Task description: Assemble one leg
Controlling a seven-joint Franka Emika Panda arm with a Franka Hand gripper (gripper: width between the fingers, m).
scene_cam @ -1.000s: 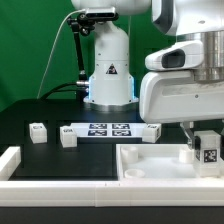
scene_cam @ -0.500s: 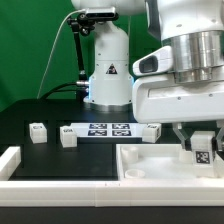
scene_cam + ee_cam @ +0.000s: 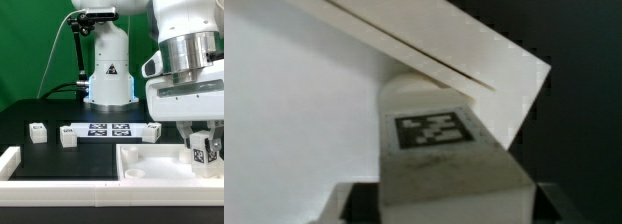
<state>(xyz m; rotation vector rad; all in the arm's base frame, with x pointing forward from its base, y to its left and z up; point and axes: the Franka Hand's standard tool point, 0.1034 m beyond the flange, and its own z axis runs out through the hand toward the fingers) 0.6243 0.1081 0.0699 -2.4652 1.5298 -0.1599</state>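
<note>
My gripper (image 3: 205, 150) is shut on a leg (image 3: 209, 154), a small white post with a black-and-white tag. It holds the leg upright in the socket at the near right corner of the large white panel (image 3: 150, 166). In the wrist view the held leg (image 3: 438, 135) stands between the dark fingers (image 3: 359, 204), with the panel (image 3: 295, 110) and its raised rim behind it. Three more legs stand on the black table: one (image 3: 38, 131) at the exterior view's left, one (image 3: 68, 138) beside it, and one (image 3: 150, 133) behind the panel.
The marker board (image 3: 105, 129) lies behind the panel between the loose legs. A white raised border (image 3: 10, 161) runs along the table's front and left. The robot's white base (image 3: 108, 75) stands at the back.
The wrist has turned, so the held leg has turned about its upright axis. The gripper has shifted slightly toward the exterior view's left over the panel. The loose legs have not moved.
</note>
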